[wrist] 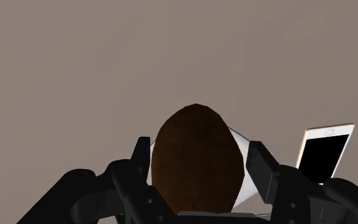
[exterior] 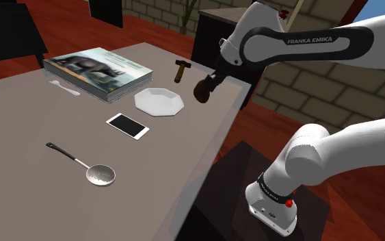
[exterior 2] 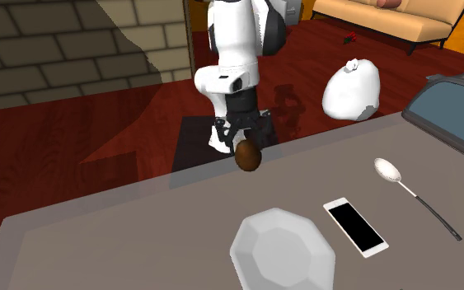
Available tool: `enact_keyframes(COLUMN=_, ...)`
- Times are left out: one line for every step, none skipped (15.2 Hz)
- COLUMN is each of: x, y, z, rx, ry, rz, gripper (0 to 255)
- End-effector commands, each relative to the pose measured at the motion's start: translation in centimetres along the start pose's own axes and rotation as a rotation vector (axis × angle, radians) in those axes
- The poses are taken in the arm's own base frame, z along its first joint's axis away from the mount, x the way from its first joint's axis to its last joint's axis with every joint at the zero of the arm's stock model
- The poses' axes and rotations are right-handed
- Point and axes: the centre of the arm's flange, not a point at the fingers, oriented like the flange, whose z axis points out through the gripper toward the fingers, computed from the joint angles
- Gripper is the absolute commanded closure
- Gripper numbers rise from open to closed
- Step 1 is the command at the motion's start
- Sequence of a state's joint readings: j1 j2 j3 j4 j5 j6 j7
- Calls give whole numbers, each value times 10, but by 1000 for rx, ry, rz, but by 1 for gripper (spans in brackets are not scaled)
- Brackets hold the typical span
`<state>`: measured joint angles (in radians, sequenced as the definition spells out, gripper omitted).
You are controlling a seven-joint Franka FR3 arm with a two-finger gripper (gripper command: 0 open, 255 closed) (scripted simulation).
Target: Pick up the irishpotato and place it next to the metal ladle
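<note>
Matt brown potato, shiny metal ladle, phone w/ glossy screen, matt grey tabletop, poss. laminate

This is a living room in a home; a tan sofa with pale cushions stands at the far end of a polished red-brown plank floor; the walls are built of large pale stone blocks; thin leaves of a houseplant rise beside a dark cabinet; a soft white sack lies on the floor beyond the tabletop; that grey tabletop carries household odds and ends: a large picture book, a white plate, a smartphone, a ladle and a small hammer.
</note>
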<state>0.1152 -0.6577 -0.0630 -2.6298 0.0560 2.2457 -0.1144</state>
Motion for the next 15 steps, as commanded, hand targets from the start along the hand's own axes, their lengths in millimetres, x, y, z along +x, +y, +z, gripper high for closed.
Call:
enact_keyframes(x=4, y=-29, z=2, rx=0, ry=1, rz=2, gripper=255)
enact_keyframes(x=5, y=-42, z=3, rx=0, ry=1, rz=2, gripper=255)
enact_keyframes(x=6, y=-55, z=4, rx=0, ry=1, rz=2, gripper=255)
enact_keyframes(x=6, y=-69, z=5, rx=0, ry=1, rz=2, gripper=255)
enact_keyframes(x=7, y=-82, z=6, rx=0, ry=1, rz=2, gripper=255)
enact_keyframes(x=7, y=-95, z=7, rx=0, ry=1, rz=2, gripper=255)
enact_keyframes(x=8, y=-108, z=8, rx=0, ry=1, rz=2, gripper=255)
enact_keyframes(x=9, y=-121, z=9, rx=0, ry=1, rz=2, gripper=255)
enact_keyframes(x=9, y=-134, z=9, rx=0, ry=1, rz=2, gripper=255)
enact_keyframes(x=10, y=-147, z=10, rx=0, ry=1, rz=2, gripper=255)
enact_keyframes(x=10, y=-161, z=11, rx=0, ry=1, rz=2, gripper=255)
enact_keyframes(x=11, y=-174, z=12, rx=0, ry=1, rz=2, gripper=255)
enact_keyframes(x=12, y=-187, z=13, rx=0, ry=1, rz=2, gripper=255)
enact_keyframes(x=12, y=-200, z=14, rx=0, ry=1, rz=2, gripper=255)
enact_keyframes(x=13, y=-213, z=15, rx=0, ry=1, rz=2, gripper=255)
